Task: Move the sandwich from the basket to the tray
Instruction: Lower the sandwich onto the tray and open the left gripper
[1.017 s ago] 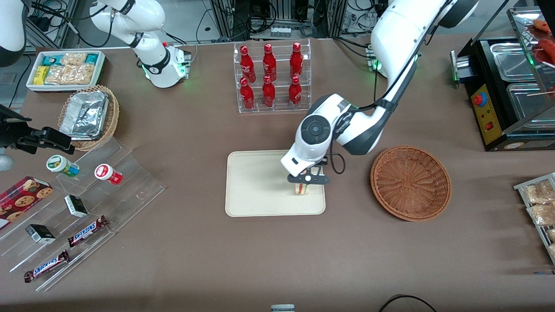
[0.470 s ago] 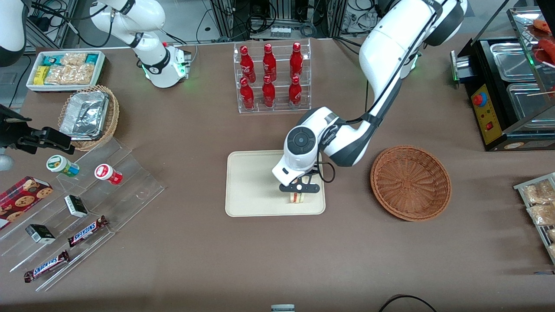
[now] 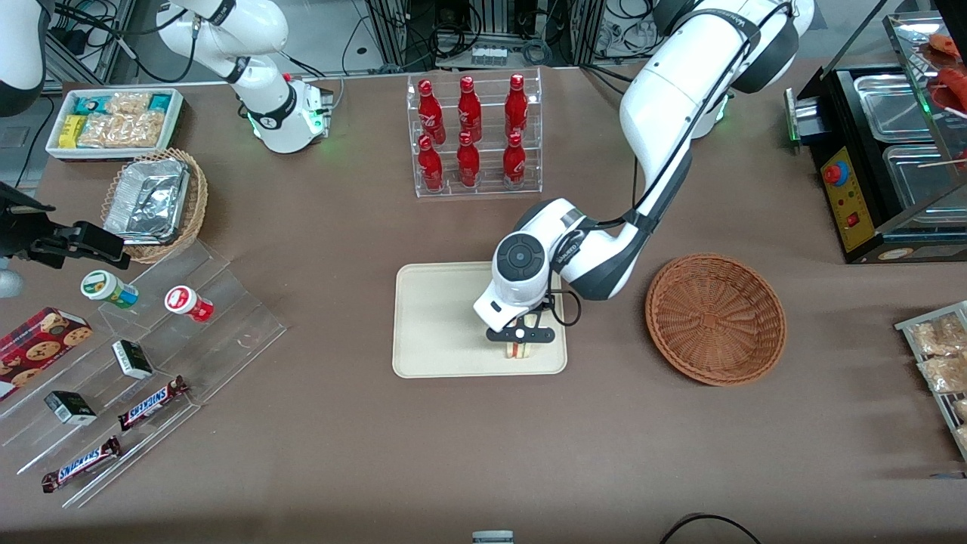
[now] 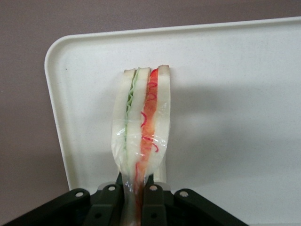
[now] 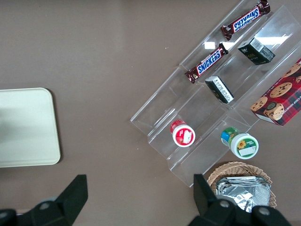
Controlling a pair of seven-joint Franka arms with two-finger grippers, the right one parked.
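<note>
The counter (image 3: 483, 438) is spread well out around the claw, and nothing on it needs to be moved apart from the task's own things. The tray (image 3: 438, 317) is found directly beneath the claw, its bare surface stretching away toward the parked arm's end. The basket (image 3: 715, 319) is seen apart from the claw, toward the working arm's end of the counter, and nothing is left in it.

The claw (image 3: 520, 337) is held over the tray's corner nearest the basket and the front camera. Compared with a second ago, it has been carried farther in over the tray and nearer to the front camera, and it appears to have been lowered. It is closed narrowly on the sandwich (image 4: 141, 136), whose wrapped bread is pinched between the fingers (image 4: 109, 201) at one end.

The sandwich is thus judged to be at or just above the tray's surface; contact cannot be confirmed. Only release and withdrawal are judged to be left.
</note>
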